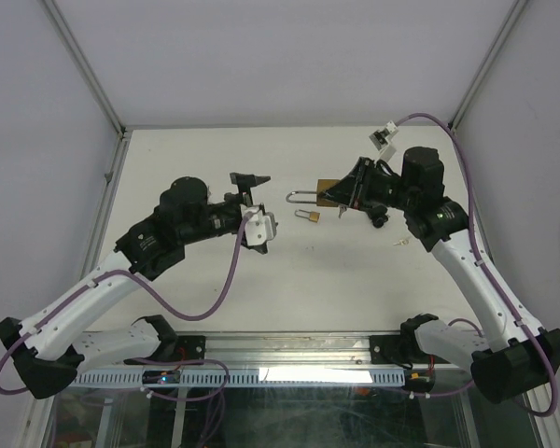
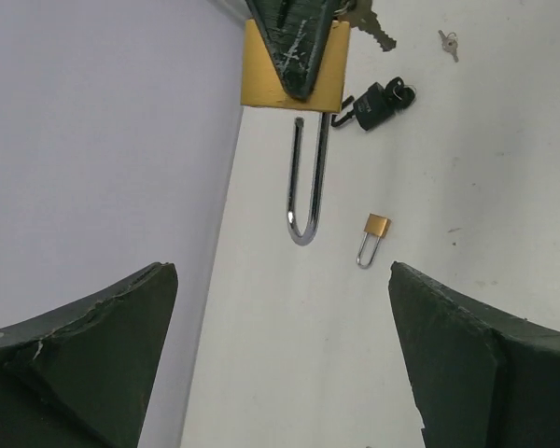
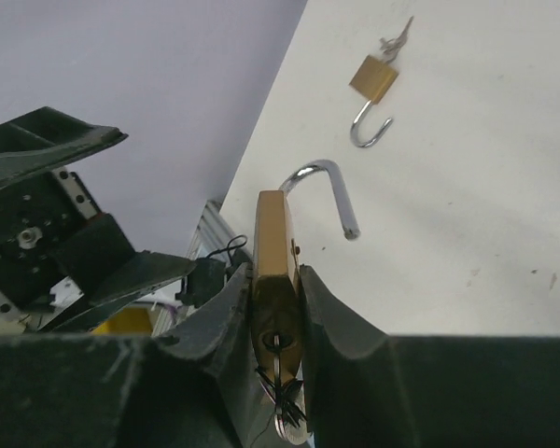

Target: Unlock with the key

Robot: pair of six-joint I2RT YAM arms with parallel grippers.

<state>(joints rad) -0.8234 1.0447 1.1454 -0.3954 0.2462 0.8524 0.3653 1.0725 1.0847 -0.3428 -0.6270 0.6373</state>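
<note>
When read left to right from overhead, tallied: left gripper (image 1: pixel 266 201) and right gripper (image 1: pixel 343 191), two in all; three brass locks, two small padlocks (image 1: pixel 308 216) and large padlock (image 1: pixel 329 191); one black item (image 2: pixel 378 101); one bunch of loose keys (image 1: pixel 400 242).

Found left gripper released: jaws spread wide, nothing between them, pointed rightward at the padlocks, well apart from all.

Next right, logged large padlock mid-table, held flat, long shackle (image 2: pixel 308 177) pointing left. Saw one shackle leg out of the body, end hanging free, so open. Just near of that shackle, noted small padlock lying flat on the table (image 1: pixel 215 149), touching nothing else. Spotted a small metal piece (image 3: pixel 395 39) at the other small padlock's body in the right wrist view; key or not, cannot tell.

Found right gripper clenched on the large padlock's brass body, one finger on each flat face. Made out key (image 2: pixel 373 30) sticking from the body's right end. Keyhole mostly hidden between the fingers, so cannot tell how deep seated.

Further right, noted black item on the table beside the right gripper, a small padlock with keys in it. Rightmost, logged loose keys, tiny, count unclear.
</note>
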